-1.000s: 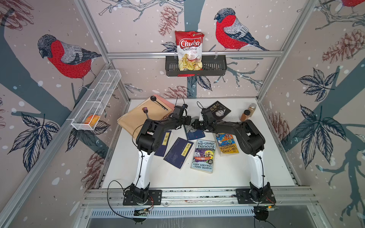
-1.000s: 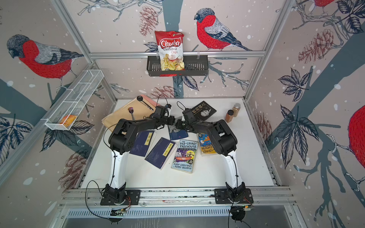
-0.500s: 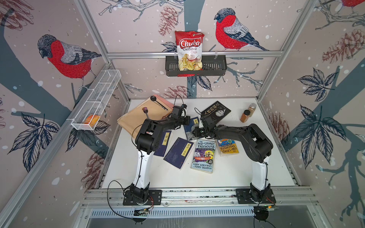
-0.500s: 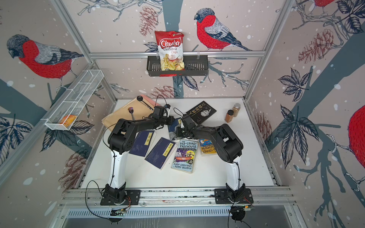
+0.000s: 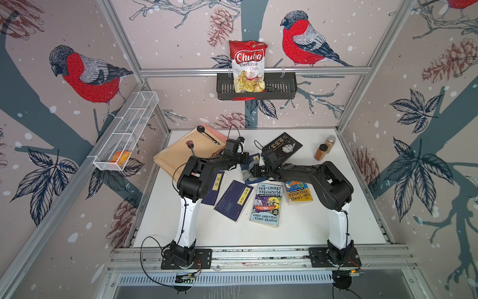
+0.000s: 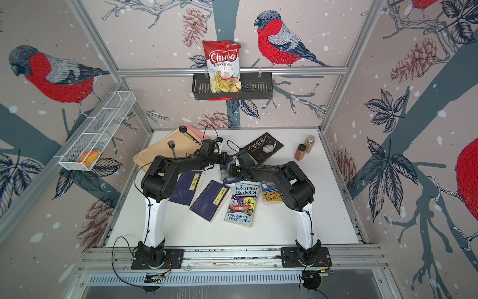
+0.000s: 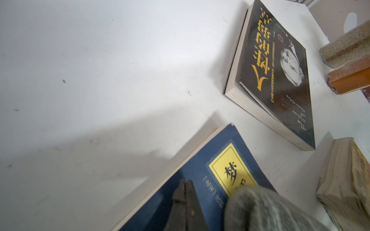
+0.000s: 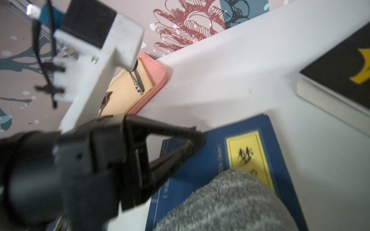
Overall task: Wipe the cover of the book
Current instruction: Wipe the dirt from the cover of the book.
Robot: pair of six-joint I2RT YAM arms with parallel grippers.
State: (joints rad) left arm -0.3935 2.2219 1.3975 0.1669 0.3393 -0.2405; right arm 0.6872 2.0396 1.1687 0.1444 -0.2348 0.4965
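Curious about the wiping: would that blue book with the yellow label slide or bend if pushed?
Probably slides: the blue book lies flat on a smooth white table, perhaps why the left arm's shut jaws rest on it. It looks a thin softcover, so likely bendy.

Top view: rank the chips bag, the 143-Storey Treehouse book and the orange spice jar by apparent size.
1. chips bag, largest, though it hangs higher, perhaps nearer the camera
2. 143-Storey Treehouse book
3. orange spice jar, clearly smallest

Chips bag [image 5: 247,64] in wall basket [image 5: 283,88]; spice jars [image 5: 320,152] near black book [image 5: 284,146]; perhaps fruit [image 5: 119,156] in wire rack [image 5: 130,120].
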